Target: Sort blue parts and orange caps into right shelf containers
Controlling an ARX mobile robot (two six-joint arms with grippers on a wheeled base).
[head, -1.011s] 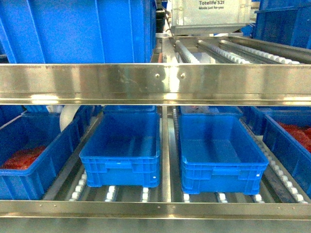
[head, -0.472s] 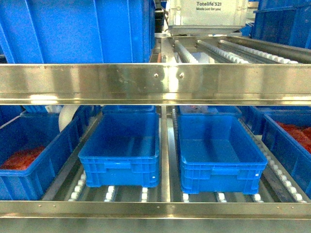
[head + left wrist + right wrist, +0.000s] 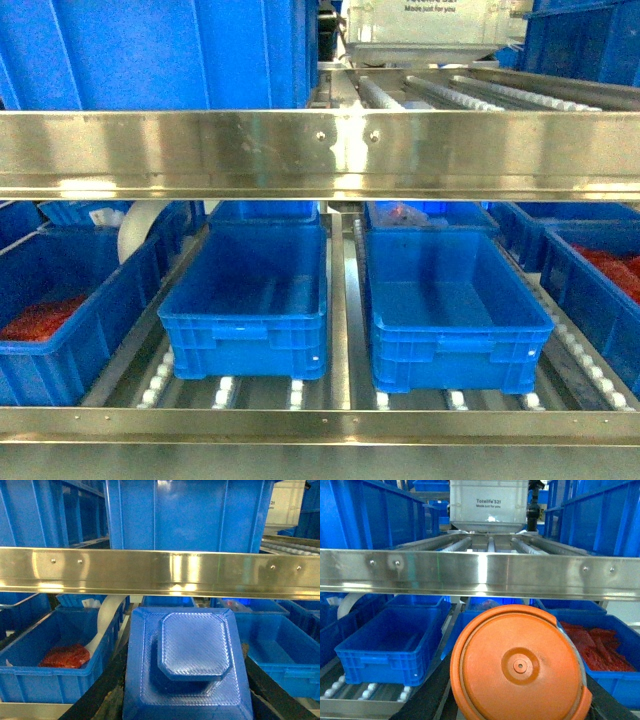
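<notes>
The left gripper (image 3: 187,680) grips a blue part (image 3: 192,645), the right gripper (image 3: 520,680) an orange cap (image 3: 520,667) (fingers barely visible), both before the steel shelf rail (image 3: 320,155). Beyond, two empty blue containers (image 3: 250,300) (image 3: 450,310) sit side by side on rollers (image 3: 225,392).

We see an orange cap (image 3: 520,667) held close to the lens, before a steel shelf rail (image 3: 480,574) and blue crates (image 3: 395,642).

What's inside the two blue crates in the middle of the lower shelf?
Left crate and right crate both look empty, bare blue floors showing. Their near walls hide the front strip of each floor.
</notes>
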